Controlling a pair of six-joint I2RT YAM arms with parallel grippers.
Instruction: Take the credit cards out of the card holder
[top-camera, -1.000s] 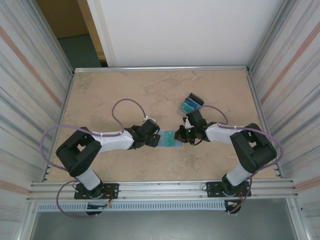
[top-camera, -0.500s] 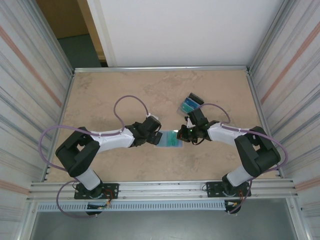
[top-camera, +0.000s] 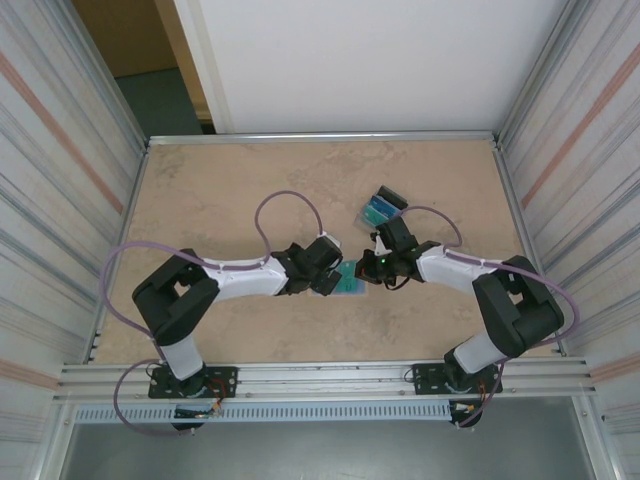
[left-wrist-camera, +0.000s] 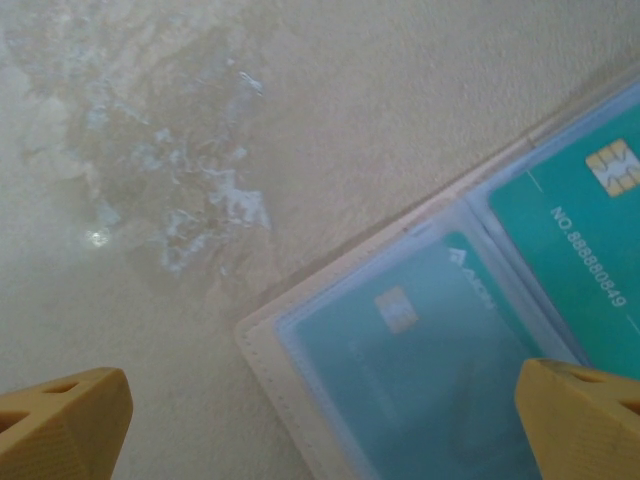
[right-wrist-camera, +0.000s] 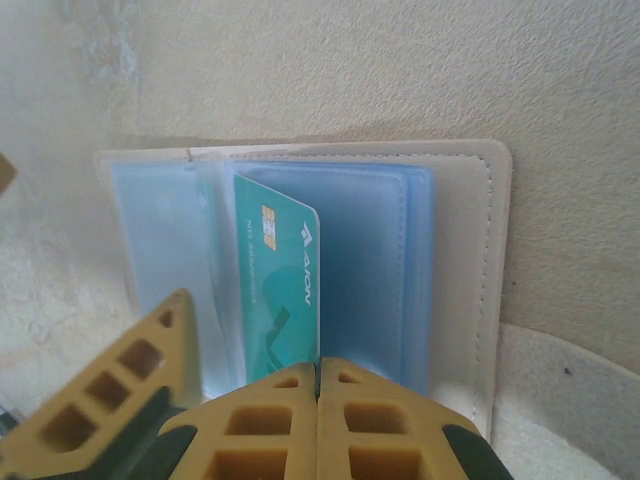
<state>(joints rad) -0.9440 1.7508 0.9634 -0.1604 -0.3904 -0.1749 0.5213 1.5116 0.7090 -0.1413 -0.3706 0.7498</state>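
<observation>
Both arms (top-camera: 240, 280) inward, right jaws pinching card (right-wrist-camera: 282, 290)

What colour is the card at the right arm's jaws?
Teal card, best in the right wrist view.

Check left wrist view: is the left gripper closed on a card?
No, the left gripper stands wide open over the card holder, gripping nothing.

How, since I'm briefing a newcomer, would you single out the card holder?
Near the middle of the beige table, the card holder lies open. Unlike the clear tray of cards farther back, it has a cream stitched border around pale blue pockets.
</observation>
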